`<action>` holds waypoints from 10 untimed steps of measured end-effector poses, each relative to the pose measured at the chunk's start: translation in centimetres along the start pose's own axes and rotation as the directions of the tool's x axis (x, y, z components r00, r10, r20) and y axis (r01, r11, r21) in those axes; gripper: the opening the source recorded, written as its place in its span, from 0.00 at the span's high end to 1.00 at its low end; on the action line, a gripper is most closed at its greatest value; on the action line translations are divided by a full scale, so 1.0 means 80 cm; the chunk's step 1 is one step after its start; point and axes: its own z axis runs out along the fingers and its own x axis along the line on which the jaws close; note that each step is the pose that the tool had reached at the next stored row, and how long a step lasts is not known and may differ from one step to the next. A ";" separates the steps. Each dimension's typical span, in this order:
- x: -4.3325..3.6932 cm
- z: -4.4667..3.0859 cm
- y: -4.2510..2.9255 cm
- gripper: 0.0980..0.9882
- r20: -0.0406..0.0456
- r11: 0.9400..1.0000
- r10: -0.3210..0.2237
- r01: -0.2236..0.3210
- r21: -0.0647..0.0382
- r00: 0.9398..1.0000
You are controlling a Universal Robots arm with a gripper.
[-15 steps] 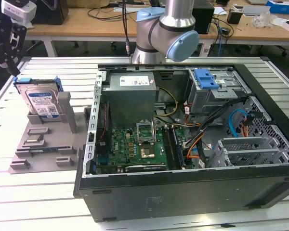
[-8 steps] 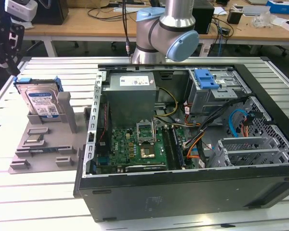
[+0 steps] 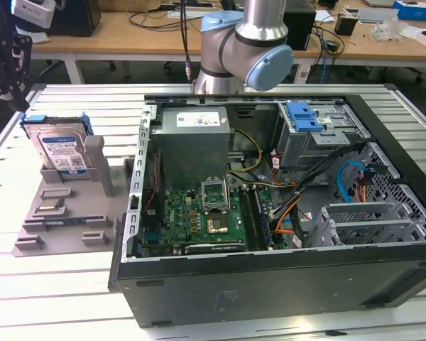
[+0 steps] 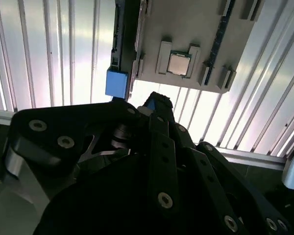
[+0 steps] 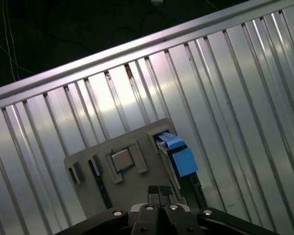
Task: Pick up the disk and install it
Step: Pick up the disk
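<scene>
Disk (image 3: 60, 150) stands on edge in a slot of the grey fixture tray (image 3: 74, 202). The tray sits on the ribbed aluminium desk (image 3: 28, 291), to the exterior view's left of the open computer case (image 3: 270, 291). Claw (image 5: 159, 192) hangs above the tray with its fingertips together, gripping nothing and clear of the disk. In both wrist views the disk's blue carrier appears edge-on, near a CPU chip (image 5: 120, 160) seated in the tray.
</scene>
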 end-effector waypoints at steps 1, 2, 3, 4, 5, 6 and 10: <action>0.000 0.0000 0.0000 1.00 0.000 1.000 -0.015 0.015 0.000 1.000; 0.000 0.0000 0.0000 1.00 0.000 1.000 -0.025 0.025 -0.001 1.000; 0.000 0.0000 0.0000 1.00 -0.001 0.999 -0.048 0.048 -0.001 0.999; 0.000 0.0001 0.0000 1.00 -0.001 0.998 -0.069 0.069 -0.002 0.998; 0.000 0.0000 0.0000 1.00 -0.001 0.996 -0.089 0.089 -0.002 0.996; 0.000 0.0000 0.0000 1.00 -0.002 0.995 -0.101 0.101 -0.003 0.995; 0.000 0.0001 0.0000 1.00 -0.003 0.982 -0.188 0.188 -0.005 0.982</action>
